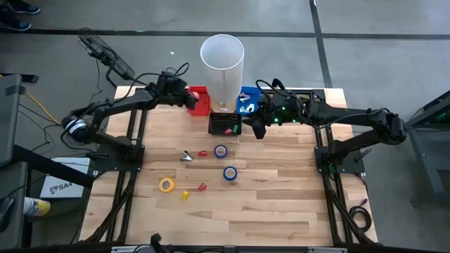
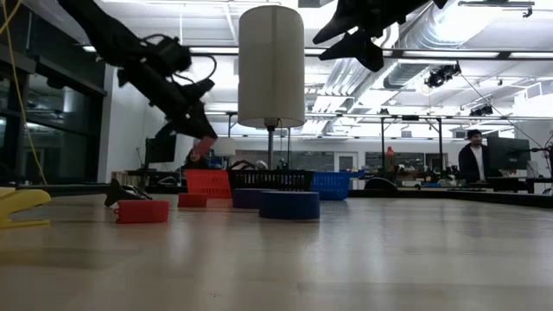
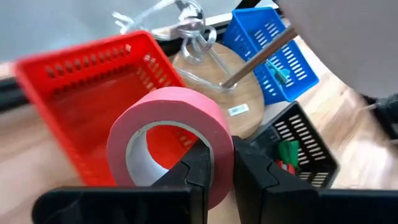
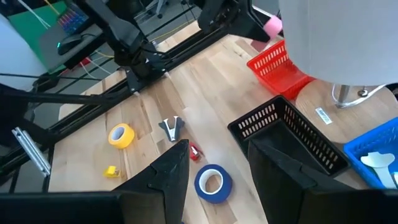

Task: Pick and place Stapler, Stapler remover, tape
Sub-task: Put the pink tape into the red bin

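Note:
My left gripper (image 3: 221, 157) is shut on a pink tape roll (image 3: 168, 118) and hangs over the red basket (image 1: 200, 100) at the table's far side. My right gripper (image 4: 214, 158) is open and raised high (image 2: 363, 41), just right of the black basket (image 1: 224, 124). Two blue tape rolls (image 1: 221, 151) (image 1: 230, 173) and a yellow tape roll (image 1: 166, 185) lie flat on the table. The metal stapler remover (image 1: 186, 156) lies left of the blue rolls. Small red staplers (image 1: 202, 152) (image 1: 202, 187) and a yellow one (image 1: 185, 195) lie nearby. My left gripper pinches the pink roll's wall (image 3: 219, 140): one finger (image 3: 198, 168) sits in the roll's hole, the other (image 3: 255, 177) outside it. The roll stands on edge in the hold, lifted clear above the red basket (image 3: 93, 81).
A lamp with a tall white shade (image 1: 222, 62) stands on a round wooden base (image 3: 224, 93) between the baskets. A blue basket (image 1: 247, 100) holding items sits at the far edge, right of the lamp. The black basket holds red and green items. The nearest strip of the table (image 1: 281, 211) is bare wood.

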{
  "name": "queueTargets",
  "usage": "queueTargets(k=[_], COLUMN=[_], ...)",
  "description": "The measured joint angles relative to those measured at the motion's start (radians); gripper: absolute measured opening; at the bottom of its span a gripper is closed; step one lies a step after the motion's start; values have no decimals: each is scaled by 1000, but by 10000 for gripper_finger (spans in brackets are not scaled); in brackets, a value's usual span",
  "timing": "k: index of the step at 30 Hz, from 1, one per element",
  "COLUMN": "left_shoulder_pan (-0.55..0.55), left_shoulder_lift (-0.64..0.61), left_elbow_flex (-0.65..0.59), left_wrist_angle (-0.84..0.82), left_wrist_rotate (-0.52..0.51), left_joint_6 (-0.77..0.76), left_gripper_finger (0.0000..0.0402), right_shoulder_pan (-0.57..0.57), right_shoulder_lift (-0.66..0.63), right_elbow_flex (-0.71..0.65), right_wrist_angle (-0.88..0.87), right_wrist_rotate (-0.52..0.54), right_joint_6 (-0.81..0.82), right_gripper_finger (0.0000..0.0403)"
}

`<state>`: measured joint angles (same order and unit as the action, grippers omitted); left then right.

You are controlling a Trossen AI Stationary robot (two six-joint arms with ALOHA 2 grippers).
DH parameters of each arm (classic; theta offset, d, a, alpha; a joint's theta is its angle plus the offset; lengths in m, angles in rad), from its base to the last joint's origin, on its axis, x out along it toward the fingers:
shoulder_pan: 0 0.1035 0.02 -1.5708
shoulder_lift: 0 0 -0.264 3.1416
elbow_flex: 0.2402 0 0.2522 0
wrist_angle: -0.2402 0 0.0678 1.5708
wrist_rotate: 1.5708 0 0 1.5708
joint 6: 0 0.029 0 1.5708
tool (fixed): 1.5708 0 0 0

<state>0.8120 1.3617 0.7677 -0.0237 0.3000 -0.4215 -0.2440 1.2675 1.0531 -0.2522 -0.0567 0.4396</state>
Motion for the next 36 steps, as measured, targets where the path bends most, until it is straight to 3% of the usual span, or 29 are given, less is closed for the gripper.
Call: queueTargets(k=[9, 21, 29, 36], left_shoulder_pan=[11, 212, 257, 255], left_shoulder_lift=[115, 116, 144, 242], left_elbow_flex=[0, -5, -12, -13], left_wrist_angle=[91, 160, 168, 367], left_wrist_rotate=[91, 352, 411, 500], left_joint_6=[-146, -243, -298, -410], left_gripper_finger=[37, 37, 37, 37], right_shoulder_pan=[0, 3, 4, 4], right_shoulder_lift=[0, 0, 0, 0], right_elbow_flex=[0, 0, 0, 0], right_wrist_angle=[0, 0, 1, 1], right_wrist_rotate=[20, 28, 78, 81], right_joint_6=[32, 58, 58, 58], right_gripper_finger=[156, 156, 156, 156])
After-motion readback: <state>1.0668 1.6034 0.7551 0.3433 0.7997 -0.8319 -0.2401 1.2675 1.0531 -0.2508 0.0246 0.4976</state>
